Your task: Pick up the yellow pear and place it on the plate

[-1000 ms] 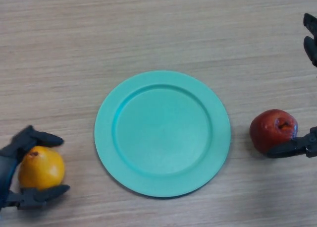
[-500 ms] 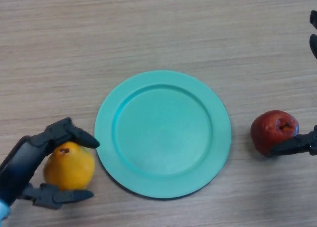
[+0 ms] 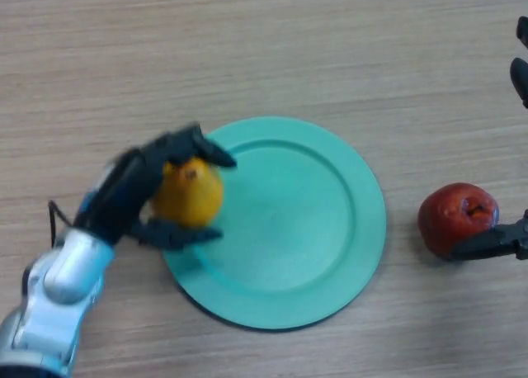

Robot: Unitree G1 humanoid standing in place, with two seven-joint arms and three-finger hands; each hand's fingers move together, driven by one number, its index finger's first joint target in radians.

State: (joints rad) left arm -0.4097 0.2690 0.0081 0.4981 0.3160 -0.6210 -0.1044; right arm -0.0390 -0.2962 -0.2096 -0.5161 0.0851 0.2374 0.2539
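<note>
Left hand point(image 3: 132, 192) clamps the yellow pear point(image 3: 189, 195) over the teal plate's point(image 3: 330, 229) left rim, seemingly not touching it; right hand point(image 3: 505, 242) spread beside a red apple point(image 3: 456, 216).

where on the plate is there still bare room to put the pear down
The plate is bare across its centre and whole right half, up to the rim facing the red apple. The left rim is crowded: the left hand, curled round the yellow pear, sits over it. The right hand is beside the apple.
</note>
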